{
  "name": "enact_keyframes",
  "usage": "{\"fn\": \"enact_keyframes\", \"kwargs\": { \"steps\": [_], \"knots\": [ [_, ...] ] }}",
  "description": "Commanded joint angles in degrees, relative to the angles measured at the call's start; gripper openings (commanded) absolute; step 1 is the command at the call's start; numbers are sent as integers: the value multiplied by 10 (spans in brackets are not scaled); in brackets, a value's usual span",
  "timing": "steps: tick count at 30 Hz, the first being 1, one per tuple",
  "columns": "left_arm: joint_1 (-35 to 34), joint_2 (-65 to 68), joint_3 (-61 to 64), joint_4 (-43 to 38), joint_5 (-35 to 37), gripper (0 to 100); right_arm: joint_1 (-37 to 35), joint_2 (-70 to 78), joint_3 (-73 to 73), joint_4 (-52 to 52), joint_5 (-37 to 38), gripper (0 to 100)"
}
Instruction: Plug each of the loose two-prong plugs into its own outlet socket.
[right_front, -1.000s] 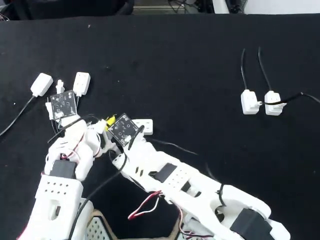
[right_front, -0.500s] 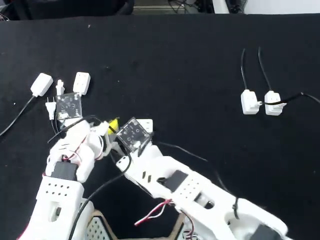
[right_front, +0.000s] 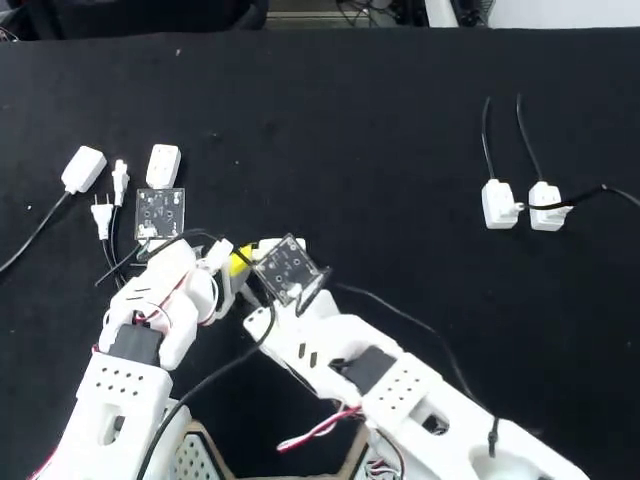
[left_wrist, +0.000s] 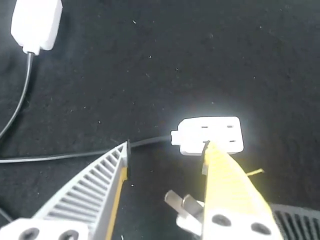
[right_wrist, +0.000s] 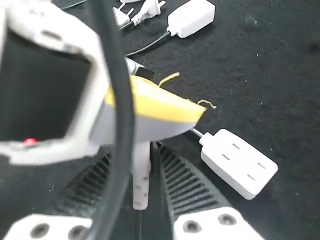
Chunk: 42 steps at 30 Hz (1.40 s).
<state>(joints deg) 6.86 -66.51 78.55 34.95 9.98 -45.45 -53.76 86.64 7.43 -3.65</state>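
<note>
Right gripper (right_wrist: 143, 156) clamps plug (right_wrist: 141, 187); outlet socket (right_wrist: 240, 162) just beside.

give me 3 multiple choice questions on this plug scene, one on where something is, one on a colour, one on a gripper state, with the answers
1. The outlet socket in the left wrist view lies:
A) on the table just past the left gripper
B) clamped in that gripper
C) on top of an arm

2. The table surface is:
A) white
B) black
C) wooden brown

3. The right gripper is:
A) open and empty
B) shut on a plug
C) shut on an outlet socket

Answers:
1 A: the socket rests flat beyond the spread fingertips.
2 B: the high view shows black all across.
3 B: the right wrist view shows the ridged fingers pinching the white plug.
</note>
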Motion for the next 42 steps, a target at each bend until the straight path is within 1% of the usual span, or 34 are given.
{"fn": "enact_keyframes", "kwargs": {
  "steps": [1, 9, 11, 15, 22, 24, 26, 29, 32, 37, 42],
  "knots": [
    [5, -6, -1, -2, -6, 245, 15, -79, 4, 16, -1, 11],
    [5, -7, -1, -2, -6, 245, 16, -175, 30, 62, -1, 11],
    [5, -7, -1, -2, -6, 245, 25, -190, 31, 75, -1, 11],
    [5, -7, -1, -2, -6, 245, 62, -207, 33, 90, -1, 11],
    [4, -8, -3, -2, -5, 245, 68, -204, 31, 105, -1, 11],
    [-11, -12, -6, -2, -4, 245, 68, -204, 23, 137, 2, 11],
    [-36, -12, -10, -3, -3, 245, 71, -204, 10, 175, 29, 11],
    [-67, -8, -21, -3, -2, 245, 98, -203, -8, 212, 42, 11],
    [-81, -7, -20, -11, -2, 245, 131, -201, -28, 240, 42, 11],
    [-83, -6, -7, -29, -4, 245, 162, -129, -102, 278, 45, 11],
    [-81, -8, 49, -106, -4, 245, 186, 15, -218, 324, 43, 11]
  ]
}}
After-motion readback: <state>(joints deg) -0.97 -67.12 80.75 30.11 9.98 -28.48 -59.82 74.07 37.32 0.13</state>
